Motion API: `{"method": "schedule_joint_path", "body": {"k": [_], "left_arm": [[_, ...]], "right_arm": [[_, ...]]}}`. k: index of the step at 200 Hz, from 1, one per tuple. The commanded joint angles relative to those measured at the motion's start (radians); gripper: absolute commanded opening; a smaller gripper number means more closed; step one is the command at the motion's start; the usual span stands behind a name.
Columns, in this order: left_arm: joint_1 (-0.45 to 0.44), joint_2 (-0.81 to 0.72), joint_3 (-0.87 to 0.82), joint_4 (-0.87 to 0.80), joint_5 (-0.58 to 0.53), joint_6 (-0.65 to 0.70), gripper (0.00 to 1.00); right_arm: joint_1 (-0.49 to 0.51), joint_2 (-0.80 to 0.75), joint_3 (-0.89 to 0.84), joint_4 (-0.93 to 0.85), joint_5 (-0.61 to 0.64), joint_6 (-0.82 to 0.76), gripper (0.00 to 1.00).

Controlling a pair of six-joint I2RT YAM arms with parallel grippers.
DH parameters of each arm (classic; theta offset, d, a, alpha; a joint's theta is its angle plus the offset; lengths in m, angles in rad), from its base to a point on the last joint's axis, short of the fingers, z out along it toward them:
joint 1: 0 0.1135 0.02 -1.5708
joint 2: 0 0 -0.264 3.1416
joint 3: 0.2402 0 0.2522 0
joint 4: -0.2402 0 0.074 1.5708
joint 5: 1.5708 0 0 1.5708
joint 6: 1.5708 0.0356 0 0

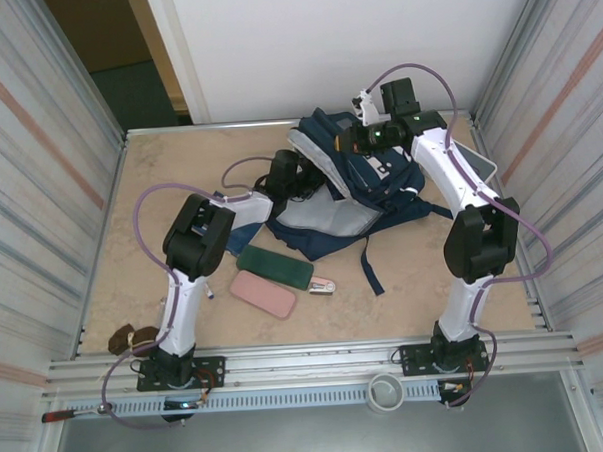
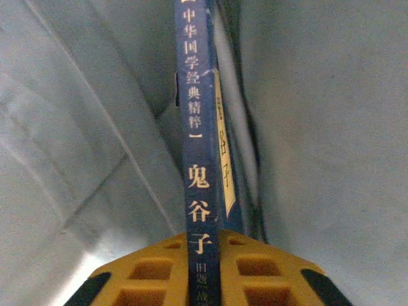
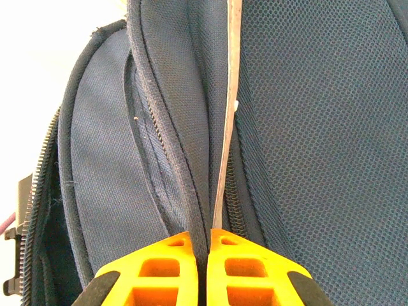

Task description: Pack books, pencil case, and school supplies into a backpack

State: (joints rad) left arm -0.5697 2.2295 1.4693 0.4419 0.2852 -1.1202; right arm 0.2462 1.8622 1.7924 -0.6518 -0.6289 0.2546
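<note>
The navy backpack [image 1: 345, 199] lay open at upper centre, a gold-lettered navy book [image 2: 199, 159] edge-on inside its pale lining; green pencil case [image 1: 274, 267], pink pencil case [image 1: 263, 294] and stapler [image 1: 322, 285] lay below-left.

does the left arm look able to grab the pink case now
Probably not yet: the left gripper is inside the backpack with a book between its fingers. The pink case lies uncovered beside that arm.

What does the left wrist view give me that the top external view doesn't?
Left wrist: the book, its navy spine with gold characters, clamped between the left gripper's yellow fingers. Top external: the green case, pink case and stapler lying on the table near the backpack, plus both arms. Both: the backpack's pale inner lining, which surrounds the book.
</note>
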Motion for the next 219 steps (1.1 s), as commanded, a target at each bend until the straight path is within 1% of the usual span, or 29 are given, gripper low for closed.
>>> {"method": "schedule_joint_path", "body": {"k": [1,21,36,49,62,72,92,117,141,156,169,184,195,207,219], "left_arm": [[-0.002,-0.017,0.050,-0.126,-0.034,0.131,0.29],[-0.001,-0.041,0.067,-0.208,-0.040,0.202,0.40],[0.001,-0.059,0.079,-0.249,-0.025,0.249,0.46],[0.006,-0.076,0.078,-0.265,0.018,0.279,0.50],[0.016,-0.106,0.046,-0.249,0.066,0.290,0.53],[0.024,-0.128,-0.003,-0.227,0.081,0.295,0.56],[0.044,-0.241,-0.131,-0.191,0.092,0.310,0.61],[0.078,-0.377,-0.292,-0.180,0.113,0.357,0.64],[0.135,-0.537,-0.456,-0.206,0.115,0.406,0.66],[0.185,-0.653,-0.552,-0.262,0.079,0.444,0.69],[0.234,-0.755,-0.616,-0.350,0.010,0.495,0.73],[0.298,-0.858,-0.664,-0.465,-0.087,0.554,0.77],[0.353,-0.914,-0.695,-0.521,-0.137,0.584,0.80],[0.424,-0.955,-0.726,-0.556,-0.145,0.595,0.81],[0.494,-0.966,-0.744,-0.576,-0.140,0.587,0.82]], "right_arm": [[-0.008,-0.007,0.000,0.083,-0.061,0.015,0.00],[-0.011,-0.006,-0.012,0.090,-0.061,0.018,0.00],[-0.012,-0.006,-0.020,0.092,-0.060,0.017,0.00],[-0.016,-0.009,-0.029,0.095,-0.058,0.017,0.00],[-0.019,-0.013,-0.042,0.098,-0.055,0.015,0.00],[-0.023,-0.015,-0.054,0.102,-0.049,0.014,0.00],[-0.031,-0.015,-0.072,0.109,-0.044,0.011,0.00],[-0.039,-0.002,-0.077,0.114,-0.040,0.003,0.00],[-0.040,0.021,-0.076,0.106,-0.038,-0.018,0.00],[-0.033,0.042,-0.080,0.098,-0.042,-0.028,0.00],[-0.020,0.059,-0.092,0.098,-0.041,-0.035,0.00],[0.007,0.080,-0.104,0.099,-0.026,-0.046,0.06],[0.028,0.099,-0.107,0.093,-0.004,-0.053,0.13],[0.047,0.120,-0.108,0.087,0.011,-0.058,0.23],[0.061,0.137,-0.107,0.080,0.019,-0.056,0.34]]}}
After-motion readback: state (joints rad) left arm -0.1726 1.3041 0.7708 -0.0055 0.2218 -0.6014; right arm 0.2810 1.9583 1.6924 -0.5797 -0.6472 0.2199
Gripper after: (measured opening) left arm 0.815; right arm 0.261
